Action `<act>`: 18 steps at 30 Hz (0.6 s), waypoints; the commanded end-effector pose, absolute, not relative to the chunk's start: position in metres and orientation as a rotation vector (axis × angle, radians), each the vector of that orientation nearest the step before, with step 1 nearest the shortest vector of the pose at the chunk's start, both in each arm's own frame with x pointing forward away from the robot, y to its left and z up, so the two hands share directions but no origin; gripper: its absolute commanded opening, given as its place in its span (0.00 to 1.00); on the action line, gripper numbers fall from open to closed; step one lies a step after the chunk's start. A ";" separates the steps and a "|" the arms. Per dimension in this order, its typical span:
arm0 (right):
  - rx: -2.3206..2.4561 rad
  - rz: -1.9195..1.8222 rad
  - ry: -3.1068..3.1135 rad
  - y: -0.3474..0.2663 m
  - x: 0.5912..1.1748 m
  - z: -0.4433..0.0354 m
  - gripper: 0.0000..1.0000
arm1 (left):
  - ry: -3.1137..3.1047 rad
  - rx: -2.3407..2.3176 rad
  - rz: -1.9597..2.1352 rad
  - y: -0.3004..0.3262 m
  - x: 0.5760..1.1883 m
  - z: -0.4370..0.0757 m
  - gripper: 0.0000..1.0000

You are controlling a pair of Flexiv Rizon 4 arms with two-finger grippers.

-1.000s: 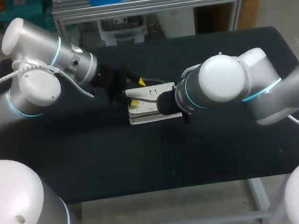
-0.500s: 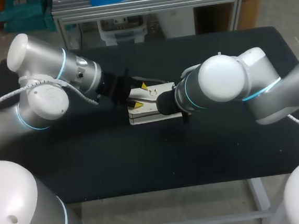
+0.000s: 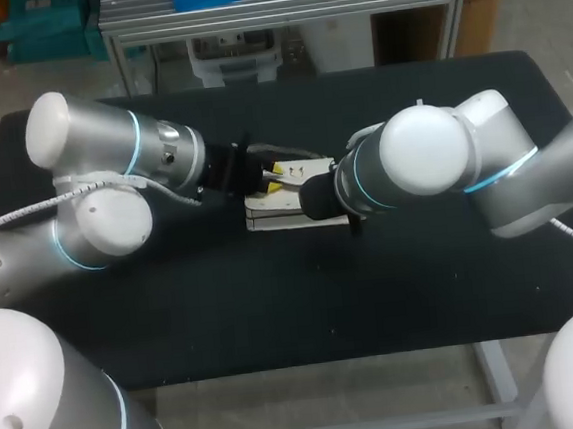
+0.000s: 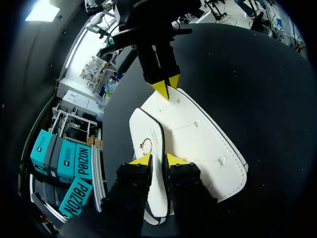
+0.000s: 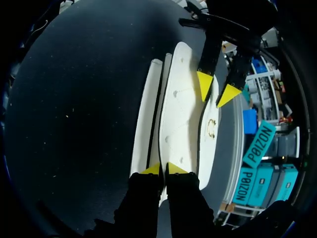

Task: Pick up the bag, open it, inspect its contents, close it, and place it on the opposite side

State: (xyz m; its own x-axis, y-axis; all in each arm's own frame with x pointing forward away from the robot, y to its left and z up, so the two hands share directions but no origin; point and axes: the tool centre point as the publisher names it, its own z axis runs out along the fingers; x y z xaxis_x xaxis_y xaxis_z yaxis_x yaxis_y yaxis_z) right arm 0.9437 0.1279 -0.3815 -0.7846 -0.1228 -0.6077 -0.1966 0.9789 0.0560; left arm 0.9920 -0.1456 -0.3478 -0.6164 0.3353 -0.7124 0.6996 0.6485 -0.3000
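The bag (image 3: 288, 208) is being pinched at 3 o'clock by the right gripper (image 5: 162, 169); its flap (image 4: 141, 126) is being straddled at 9 o'clock by the slightly parted left gripper (image 4: 158, 159).

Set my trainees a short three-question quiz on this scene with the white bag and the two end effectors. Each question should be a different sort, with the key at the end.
1. Fill in: the right end effector is ____ on the edge of the white bag.
2. The bag's gold clasp lies closest to: A) the left end effector; B) the right end effector; C) the table's front edge.
3. True or false: the bag stands upright on the black table.
Key: 1 shut; 2 A; 3 false, it lies flat.
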 end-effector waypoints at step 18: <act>-0.224 0.158 2.476 0.129 0.942 -0.385 0.00 | 2.576 0.571 -1.096 -0.131 1.026 -0.299 0.00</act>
